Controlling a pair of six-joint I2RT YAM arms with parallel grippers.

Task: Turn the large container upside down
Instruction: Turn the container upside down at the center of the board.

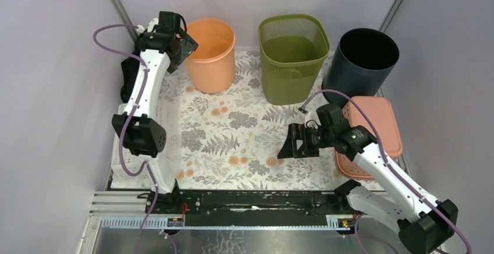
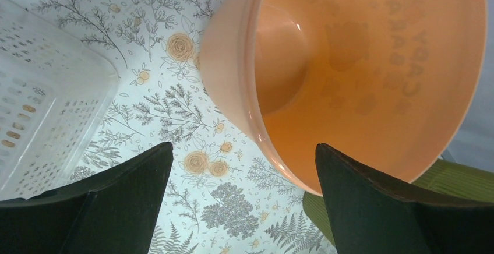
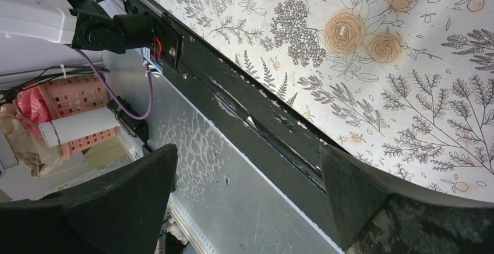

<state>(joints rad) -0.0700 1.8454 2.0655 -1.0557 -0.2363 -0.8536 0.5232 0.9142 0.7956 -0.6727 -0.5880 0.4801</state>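
The left gripper (image 1: 185, 47) hangs at the near-left rim of the orange bucket (image 1: 211, 56), its jaws spread wide and holding nothing. In the wrist view the bucket's (image 2: 373, 62) wall falls between the two fingers, though contact cannot be confirmed. The bucket stands upright at the back left of the floral cloth (image 1: 233, 131), just beside the green mesh wastebasket (image 1: 293, 62), with a dark bin (image 1: 361, 62) further right.

The right gripper (image 1: 291, 143) is also spread open and empty, and hovers well above the cloth near the front edge.

The main risk is choosing the wrong target, since the dark bin looks at least as large as the bucket. If the bucket is right, a pinch on its thin, smooth wall could slip mid-tilt. It could then roll against the wastebasket or onto the white basket (image 1: 169, 143) beside the arm.
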